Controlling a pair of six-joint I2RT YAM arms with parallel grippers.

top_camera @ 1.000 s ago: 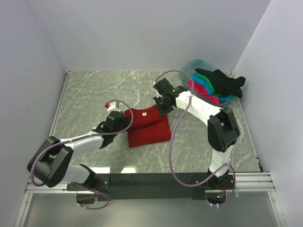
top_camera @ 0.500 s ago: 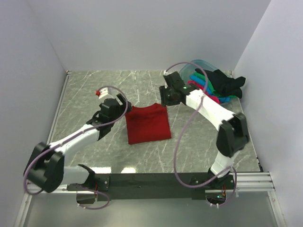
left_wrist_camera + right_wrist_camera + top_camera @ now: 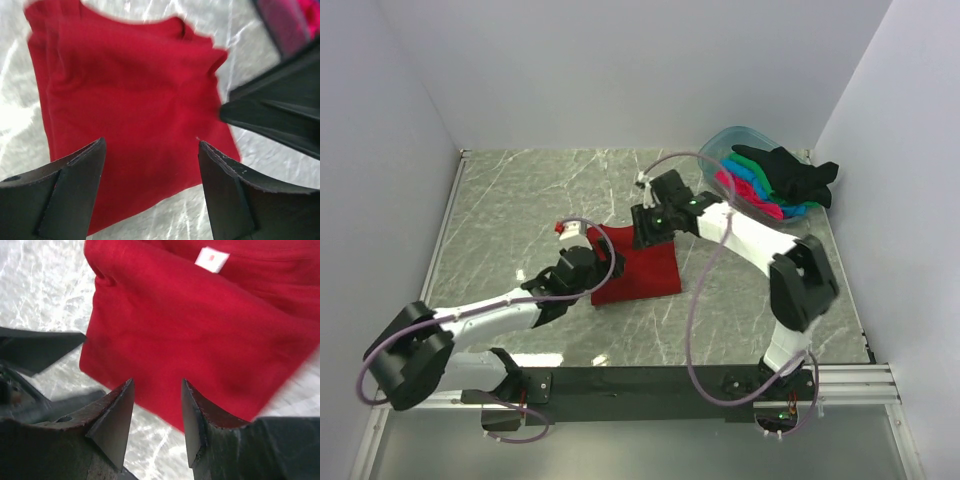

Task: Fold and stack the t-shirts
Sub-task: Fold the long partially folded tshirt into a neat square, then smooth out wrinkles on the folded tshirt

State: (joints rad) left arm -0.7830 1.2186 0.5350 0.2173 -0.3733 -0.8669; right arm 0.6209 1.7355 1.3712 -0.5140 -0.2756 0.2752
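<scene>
Nearest us, our left gripper (image 3: 150,150) hangs wide open over the near left corner of the dark red shirt (image 3: 645,272), holding nothing. Our right gripper (image 3: 158,385), also open and empty, hovers over its far edge. That shirt lies folded flat on the table (image 3: 520,200). Farther back right, a pile of shirts (image 3: 775,185) (black, green, blue, pink) fills the tub (image 3: 725,135), not yet folded, we judge.
</scene>
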